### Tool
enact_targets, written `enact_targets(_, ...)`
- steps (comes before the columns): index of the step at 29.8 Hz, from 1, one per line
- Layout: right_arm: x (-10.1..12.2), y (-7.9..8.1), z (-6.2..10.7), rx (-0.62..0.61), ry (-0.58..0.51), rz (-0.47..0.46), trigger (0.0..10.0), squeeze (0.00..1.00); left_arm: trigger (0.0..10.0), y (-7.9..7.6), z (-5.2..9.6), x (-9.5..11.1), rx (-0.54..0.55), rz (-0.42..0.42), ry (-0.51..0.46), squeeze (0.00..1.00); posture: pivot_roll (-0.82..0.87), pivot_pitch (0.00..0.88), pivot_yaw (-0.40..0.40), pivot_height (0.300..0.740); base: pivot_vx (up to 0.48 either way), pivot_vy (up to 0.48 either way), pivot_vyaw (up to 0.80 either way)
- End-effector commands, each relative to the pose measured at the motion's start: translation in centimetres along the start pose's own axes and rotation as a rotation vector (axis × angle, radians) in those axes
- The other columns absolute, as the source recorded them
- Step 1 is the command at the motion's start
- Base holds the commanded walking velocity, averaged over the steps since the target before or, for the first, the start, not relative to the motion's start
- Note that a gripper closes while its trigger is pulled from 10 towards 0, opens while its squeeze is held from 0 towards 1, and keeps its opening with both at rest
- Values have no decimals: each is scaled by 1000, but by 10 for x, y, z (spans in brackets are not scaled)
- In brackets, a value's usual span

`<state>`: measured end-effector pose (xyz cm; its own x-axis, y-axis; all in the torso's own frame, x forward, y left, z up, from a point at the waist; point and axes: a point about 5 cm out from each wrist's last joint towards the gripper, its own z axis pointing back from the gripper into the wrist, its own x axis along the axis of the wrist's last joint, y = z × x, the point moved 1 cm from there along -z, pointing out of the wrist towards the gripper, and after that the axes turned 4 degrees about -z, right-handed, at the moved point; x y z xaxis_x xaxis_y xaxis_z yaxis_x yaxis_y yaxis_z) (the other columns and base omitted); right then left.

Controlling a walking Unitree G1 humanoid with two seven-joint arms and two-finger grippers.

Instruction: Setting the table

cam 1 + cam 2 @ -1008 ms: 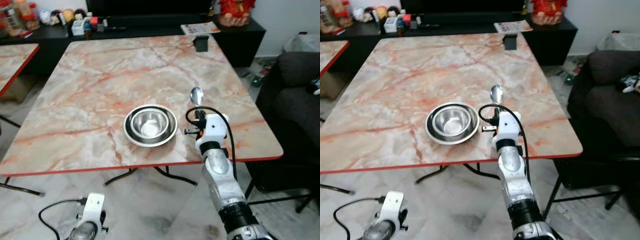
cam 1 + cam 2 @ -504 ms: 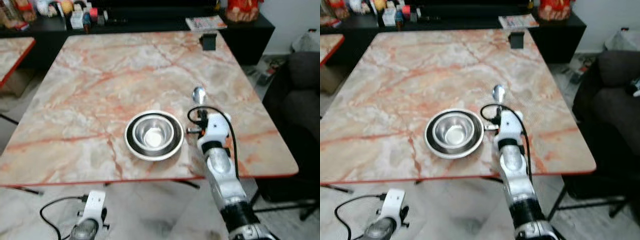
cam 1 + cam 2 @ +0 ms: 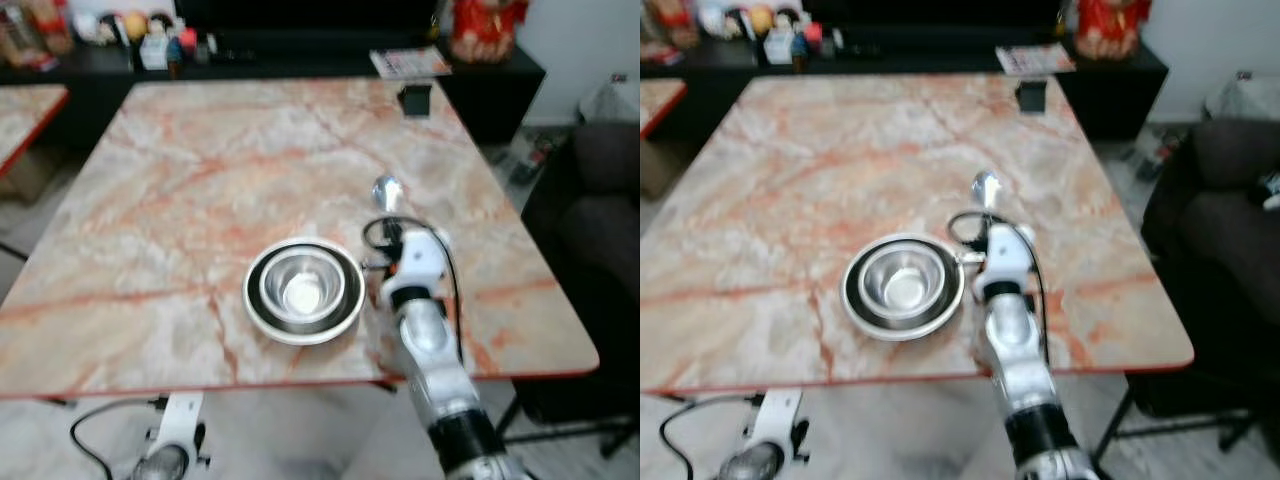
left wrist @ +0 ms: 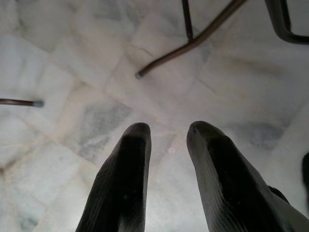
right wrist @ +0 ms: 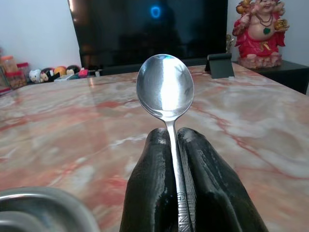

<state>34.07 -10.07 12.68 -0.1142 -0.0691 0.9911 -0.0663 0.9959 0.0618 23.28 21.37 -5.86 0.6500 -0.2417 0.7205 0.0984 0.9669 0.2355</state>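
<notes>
I have the right gripper out over the counter, just to the right of the steel bowl. Its fingers are pressed together on the handle of a spoon, and from the right wrist view the spoon's head stands straight up out of the fingertips, the handle pinched between the two black pads. In the head views the spoon head sticks out beyond the white wrist housing, pointing toward the far side of the counter, above the marble surface; I cannot tell whether it touches the top.

The steel bowl sits near the counter's near edge, a little right of centre. It reads as a smaller bowl nested in a wider, dark-rimmed one. The right arm's wrist is close beside its right rim; I cannot tell if they touch.

The left gripper hangs low below the counter edge, and the left wrist view looks down at the pale marble floor with thin metal table legs crossing it. Its two fingers are apart, with floor showing between them and nothing held.

At the counter's far right edge stands a small black stand. Behind the counter runs a low dark cabinet carrying a magazine, a red figurine and a row of small toys. A dark sofa stands to the right.
</notes>
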Motion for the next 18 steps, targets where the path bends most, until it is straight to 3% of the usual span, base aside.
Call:
enact_targets(1,-6,-6,7,-26,25,5,10000,0,10000,-4,3,-10,-18,-11,25,0,-17,150,34,740,0,0,0)
enact_targets(12,-27,-18,26,-108,134,47,10000,0,10000,6,6,-16,-18,-36,32,0,-16,174,72,740,0,0,0)
enact_targets(18,-38,-21,24,-115,207,81,10000,0,10000,10,7,-17,-24,-61,30,0,-10,175,86,740,0,0,0)
